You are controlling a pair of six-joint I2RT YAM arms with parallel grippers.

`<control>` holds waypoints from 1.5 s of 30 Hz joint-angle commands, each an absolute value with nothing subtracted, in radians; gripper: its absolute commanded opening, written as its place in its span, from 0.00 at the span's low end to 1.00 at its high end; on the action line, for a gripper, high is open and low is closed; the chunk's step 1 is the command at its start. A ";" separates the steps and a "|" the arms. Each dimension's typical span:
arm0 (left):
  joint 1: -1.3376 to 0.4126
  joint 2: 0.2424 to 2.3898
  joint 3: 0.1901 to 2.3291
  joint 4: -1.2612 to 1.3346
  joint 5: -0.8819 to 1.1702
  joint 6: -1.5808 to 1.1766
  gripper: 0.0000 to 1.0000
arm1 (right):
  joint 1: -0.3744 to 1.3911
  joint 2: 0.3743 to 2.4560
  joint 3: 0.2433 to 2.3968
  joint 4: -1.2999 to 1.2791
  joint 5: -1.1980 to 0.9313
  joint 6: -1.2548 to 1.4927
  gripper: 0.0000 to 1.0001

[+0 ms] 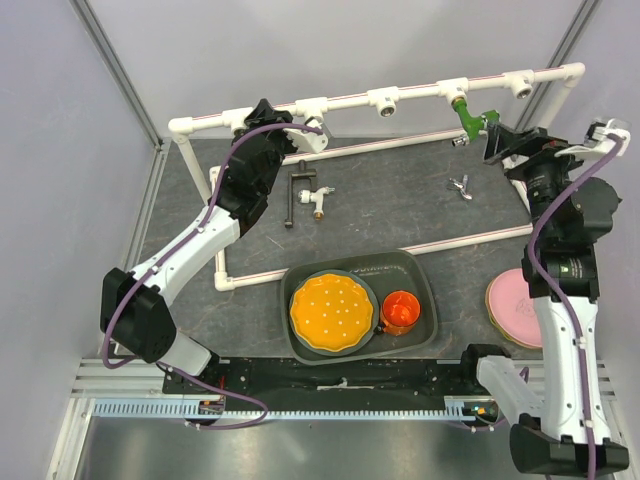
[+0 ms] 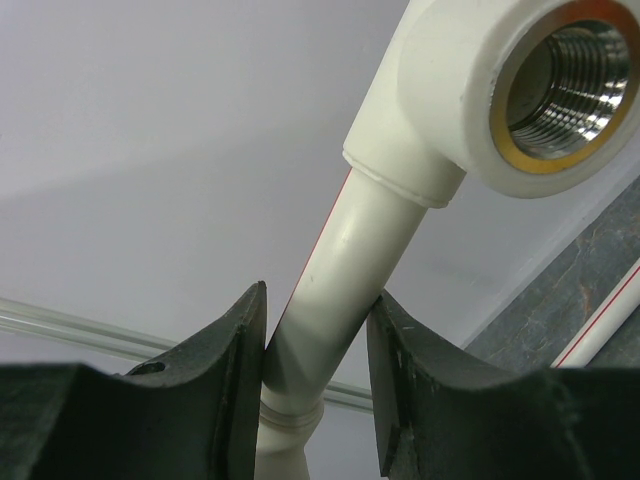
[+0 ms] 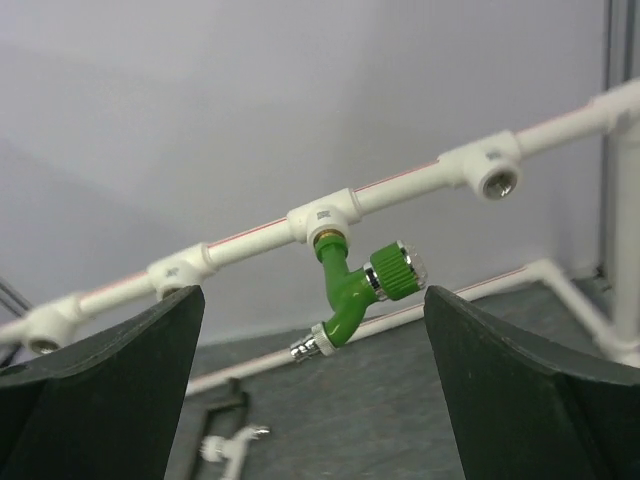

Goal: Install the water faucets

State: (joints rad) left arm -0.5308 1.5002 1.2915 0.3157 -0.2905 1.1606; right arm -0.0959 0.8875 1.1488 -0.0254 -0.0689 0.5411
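Our left gripper (image 2: pixel 315 345) is clamped narrow on the white rail (image 2: pixel 335 270) of the pipe frame (image 1: pixel 470 239), with both fingers (image 2: pixel 225 385) pressed against the rail's sides. Just past the fingertips, up and to the right in the wrist view, a tee (image 2: pixel 460 120) shows its brass-ringed threaded socket facing us.

Our right gripper (image 3: pixel 312 300) stands wide, and nothing lies between its fingers (image 3: pixel 530 390). Straight ahead of it, apart from both fingers, the green faucet (image 3: pixel 350 285) hangs from another tee (image 3: pixel 325 220) on the same rail. Its brass neck meets the tee, its green knob points to the right and its silver tip points down and left. From above, the knob sits just beyond the fingertips, though we cannot tell whether it touches them.

The black-handled faucet (image 1: pixel 305 193) lies on the desk (image 1: pixel 400 200) inside the frame, on the base side of the left gripper and slightly to its right. The silver faucet (image 1: pixel 460 186) also lies on the desk, on the base side of the right gripper and a little to its left.

Nearer the arm bases, between the two arms, a dark tray (image 1: pixel 428 285) holds an orange plate (image 1: pixel 333 312) and an orange cup (image 1: pixel 402 312) side by side. A pink disc (image 1: pixel 515 308) lies beside the right arm.
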 commanded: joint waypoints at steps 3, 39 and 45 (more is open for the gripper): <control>-0.568 1.482 1.298 0.261 -0.287 1.017 0.02 | 0.070 0.966 1.325 -0.290 0.106 -0.170 0.98; -0.592 1.451 1.287 0.267 -0.281 1.005 0.02 | 0.485 1.200 1.223 -0.028 0.764 -1.249 0.90; -0.595 1.448 1.287 0.267 -0.281 1.008 0.02 | 0.442 1.196 1.197 0.047 0.753 -1.255 0.87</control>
State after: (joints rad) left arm -0.5457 1.4925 1.2915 0.3031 -0.3111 1.1500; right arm 0.4618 1.2037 1.2076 -0.0460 0.7395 -1.2449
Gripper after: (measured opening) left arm 0.460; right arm 0.879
